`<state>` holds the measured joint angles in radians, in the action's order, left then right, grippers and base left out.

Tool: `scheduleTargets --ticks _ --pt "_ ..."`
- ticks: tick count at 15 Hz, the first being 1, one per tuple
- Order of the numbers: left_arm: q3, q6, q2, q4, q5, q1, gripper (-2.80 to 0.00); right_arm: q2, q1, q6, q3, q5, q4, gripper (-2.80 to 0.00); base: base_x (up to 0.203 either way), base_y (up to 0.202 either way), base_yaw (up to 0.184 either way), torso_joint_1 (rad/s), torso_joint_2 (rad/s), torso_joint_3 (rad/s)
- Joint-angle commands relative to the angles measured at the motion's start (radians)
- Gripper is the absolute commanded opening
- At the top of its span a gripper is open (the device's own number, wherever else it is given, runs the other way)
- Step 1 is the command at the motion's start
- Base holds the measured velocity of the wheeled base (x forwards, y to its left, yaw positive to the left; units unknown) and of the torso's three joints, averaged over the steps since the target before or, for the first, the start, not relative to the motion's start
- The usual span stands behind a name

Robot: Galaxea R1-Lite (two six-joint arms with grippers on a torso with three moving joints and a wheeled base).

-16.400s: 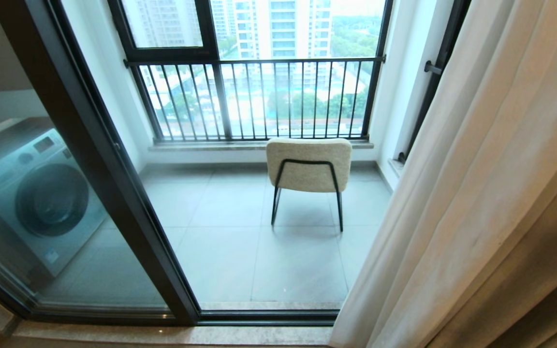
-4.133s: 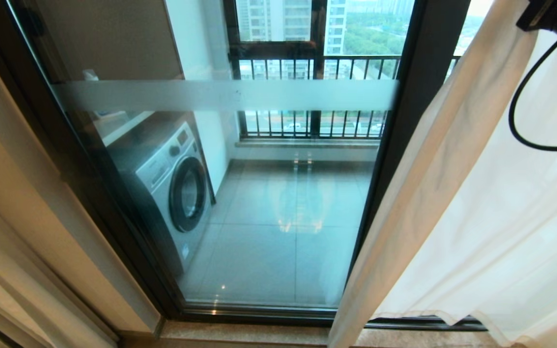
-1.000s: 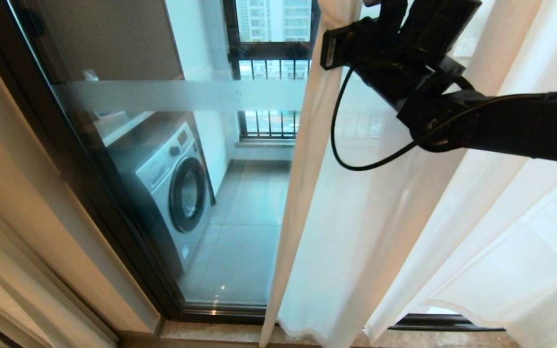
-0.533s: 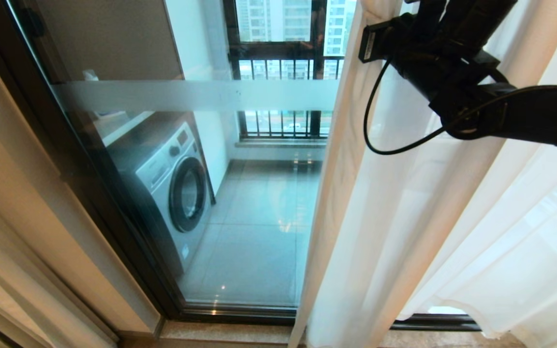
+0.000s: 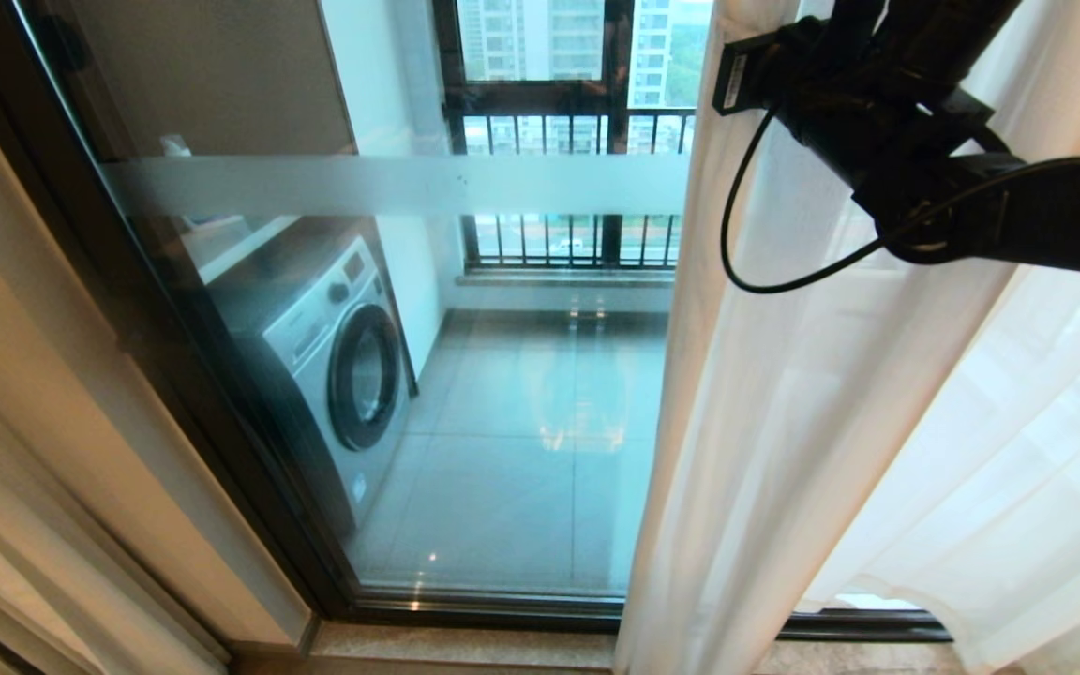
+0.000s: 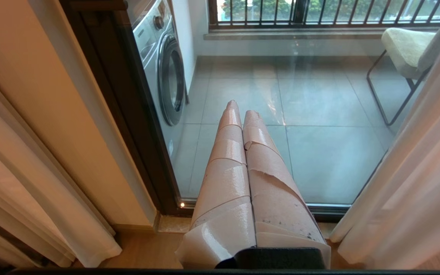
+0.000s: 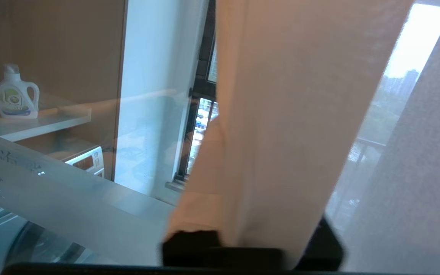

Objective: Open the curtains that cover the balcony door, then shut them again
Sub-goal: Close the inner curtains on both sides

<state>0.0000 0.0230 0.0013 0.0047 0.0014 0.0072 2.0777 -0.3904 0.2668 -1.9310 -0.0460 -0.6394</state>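
The sheer cream curtains [image 5: 784, 422] hang over the right part of the balcony door [image 5: 502, 422], their leading edge falling just right of the middle. The door's glass, with a frosted band [image 5: 390, 185] and a dark frame [image 5: 174, 375], stands uncovered to the left. My black right arm [image 5: 877, 103] reaches in high at the top right, against the curtain's edge. In the right wrist view a curtain fold [image 7: 288, 114] lies across my right gripper [image 7: 243, 152] and hides its grip. My left gripper [image 6: 243, 107] is parked low, shut and empty, pointing at the lower glass.
Behind the glass stand a washing machine [image 5: 334, 366], a chair [image 6: 407, 46] and the black railing [image 5: 577, 131]. A detergent bottle [image 7: 13, 95] sits on a shelf. Another curtain panel [image 6: 33, 191] hangs at the left wall. A cable loop [image 5: 765, 272] dangles from the right arm.
Over the last second my right arm and the curtain's leading edge have shifted to the right together, uncovering more glass. The left arm has not moved.
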Motion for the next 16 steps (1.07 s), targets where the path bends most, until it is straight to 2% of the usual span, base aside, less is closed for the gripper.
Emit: scheduleTargets --ticks 1,6,9,16 --pt "0.000 0.000 0.000 0.000 0.000 0.000 -2.80 -0.015 -0.001 0.002 0.007 0.001 -0.003 0.00 0.000 0.000 0.000 0.000 0.00 0.000" --pt "0.000 0.000 0.000 0.000 0.000 0.000 -2.80 -0.113 -0.002 0.003 0.130 0.003 -0.004 0.00 0.000 0.000 0.000 0.000 0.00 0.000" --pt "0.000 0.000 0.000 0.000 0.000 0.000 -2.80 -0.225 -0.007 0.003 0.273 0.002 -0.007 0.00 0.000 0.000 0.000 0.000 0.00 0.000" --pt "0.000 0.000 0.000 0.000 0.000 0.000 -2.80 -0.595 -0.067 0.006 0.807 -0.006 -0.026 0.00 0.000 0.000 0.000 0.000 0.00 0.000"
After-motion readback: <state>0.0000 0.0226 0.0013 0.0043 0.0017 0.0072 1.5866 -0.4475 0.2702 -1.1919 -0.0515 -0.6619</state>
